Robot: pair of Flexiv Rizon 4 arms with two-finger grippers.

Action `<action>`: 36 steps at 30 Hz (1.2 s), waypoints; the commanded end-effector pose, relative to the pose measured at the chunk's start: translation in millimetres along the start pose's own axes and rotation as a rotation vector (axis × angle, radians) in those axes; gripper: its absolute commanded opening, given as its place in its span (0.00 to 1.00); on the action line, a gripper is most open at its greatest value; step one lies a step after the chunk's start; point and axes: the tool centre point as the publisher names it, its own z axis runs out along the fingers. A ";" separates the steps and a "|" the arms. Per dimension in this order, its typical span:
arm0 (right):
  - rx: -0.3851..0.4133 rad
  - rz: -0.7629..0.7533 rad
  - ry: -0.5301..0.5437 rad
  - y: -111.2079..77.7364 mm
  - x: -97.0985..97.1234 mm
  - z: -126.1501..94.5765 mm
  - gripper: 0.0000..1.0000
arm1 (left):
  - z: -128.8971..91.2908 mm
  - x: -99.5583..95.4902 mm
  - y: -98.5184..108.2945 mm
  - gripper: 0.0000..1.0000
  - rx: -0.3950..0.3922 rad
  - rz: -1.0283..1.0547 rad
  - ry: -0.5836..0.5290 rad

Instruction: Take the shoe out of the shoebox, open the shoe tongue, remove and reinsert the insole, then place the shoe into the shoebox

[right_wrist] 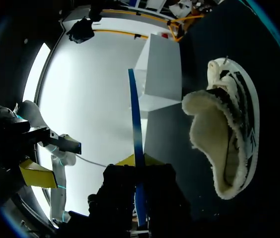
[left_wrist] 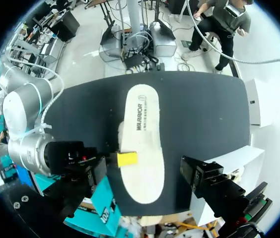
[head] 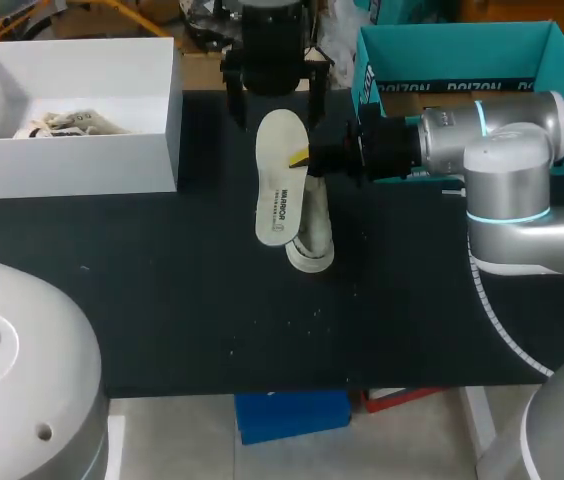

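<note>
Right claw (head: 302, 158) is clamped on the edge of the white insole (head: 280, 190), holding it in the air just above the shoe (head: 314, 240). The shoe sits on the black table (head: 162, 300), well apart from the white shoebox (head: 72, 165). Left claw (head: 274, 92) hangs beyond the insole, fingers spread wide around nothing.

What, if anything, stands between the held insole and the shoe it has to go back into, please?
Nothing visible does. The right gripper holds the insole close to the shoe, whose fleece-lined opening lies uncovered; the open left gripper hangs beyond the insole.
</note>
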 end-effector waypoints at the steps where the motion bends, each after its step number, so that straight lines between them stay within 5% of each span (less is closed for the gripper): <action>1: -0.002 0.000 -0.001 -0.2 -0.1 1.1 0.00 | 7.6 5.6 -31.2 1.00 -0.075 -0.005 -0.019; 9: -0.002 0.000 -0.001 -0.2 -0.1 1.1 0.00 | 14.3 4.8 -65.5 1.00 -0.083 -0.014 -0.020; 21: -0.002 0.000 -0.001 -0.2 -0.1 1.1 0.00 | 21.8 5.1 -83.1 1.00 -0.090 -0.012 -0.044; 30: -0.002 0.000 -0.001 -0.2 -0.1 1.1 0.00 | 16.5 24.3 -79.4 1.00 -0.134 0.065 -0.615; 36: -0.002 0.000 -0.001 -0.2 -0.1 1.1 0.00 | 15.8 34.6 -79.7 1.00 -0.169 0.097 -0.802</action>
